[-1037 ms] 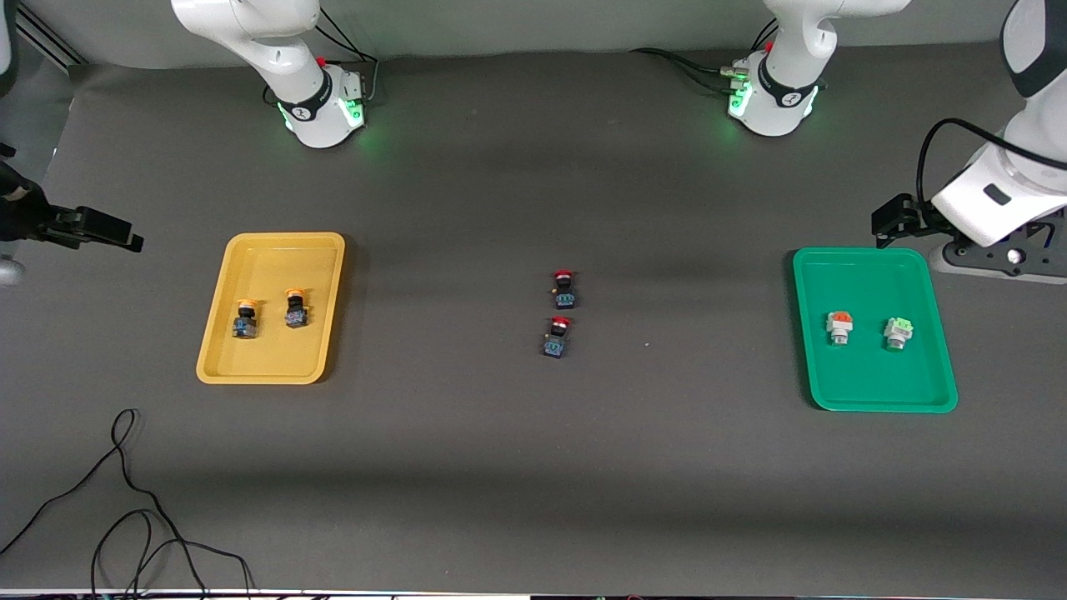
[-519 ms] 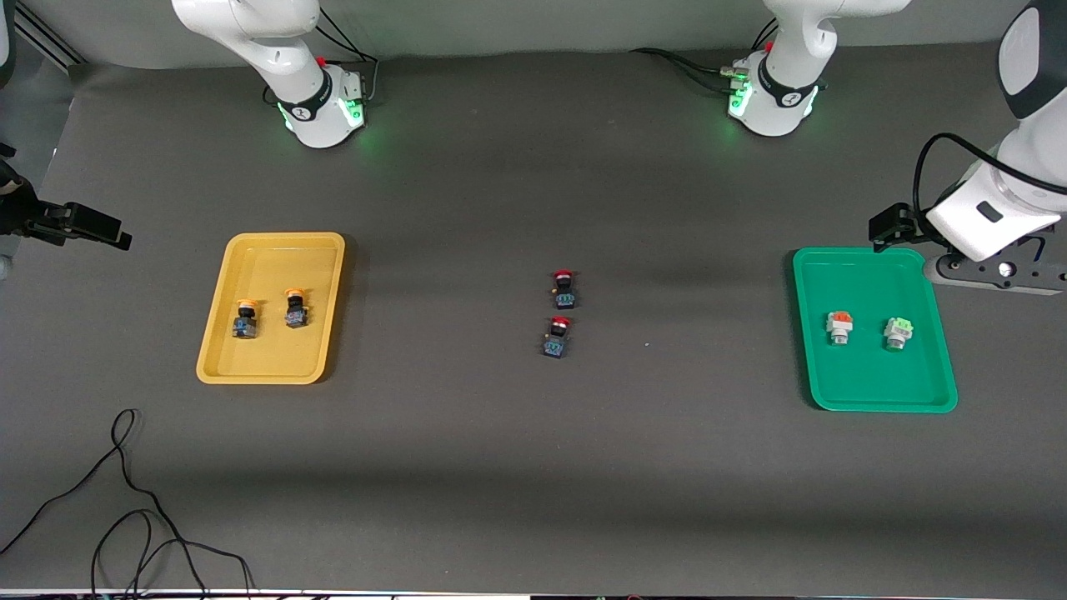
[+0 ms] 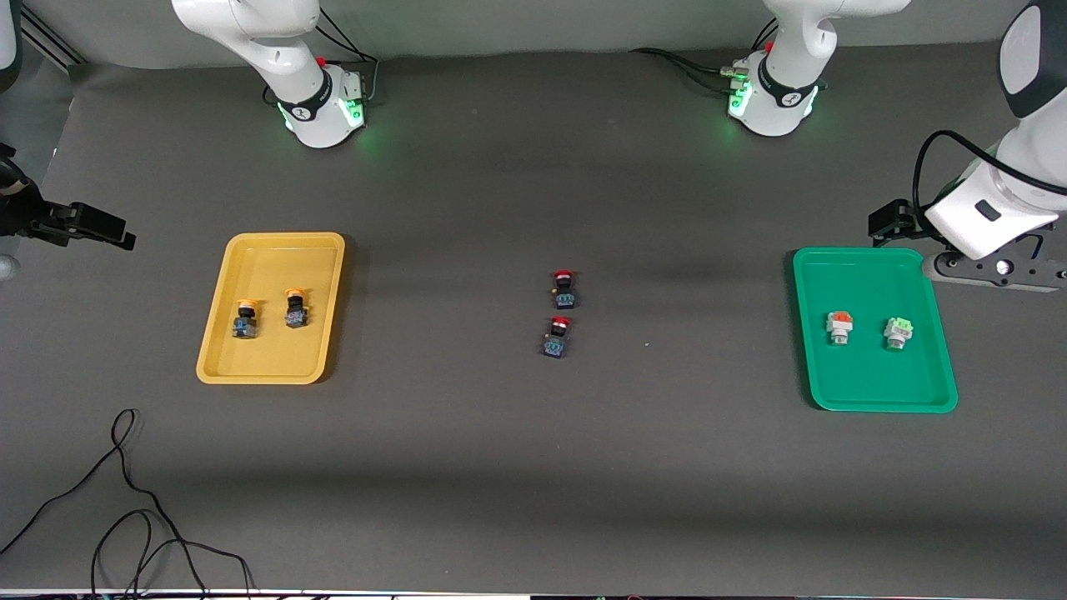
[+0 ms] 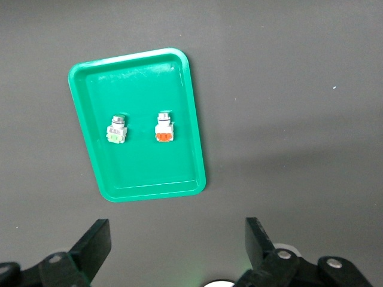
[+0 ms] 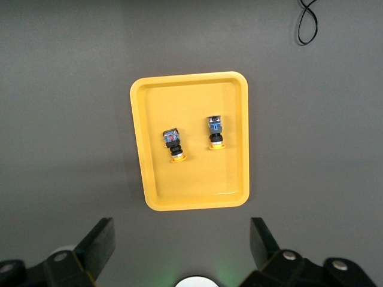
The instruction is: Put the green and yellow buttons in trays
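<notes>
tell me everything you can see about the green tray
The green tray is a shallow rectangular tray, plastic by its look, with rounded corners and a raised rim. It lies flat on the dark table at the left arm's end. Two white-bodied buttons rest in it, apart: one orange-capped, one green-capped.

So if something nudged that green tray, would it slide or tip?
Probably slide. The green tray is shallow, wide and lies flat on the table, so tipping looks unlikely. It looks like thin plastic, likely light. The two buttons lie loose in it, so they might shift or roll.
</notes>
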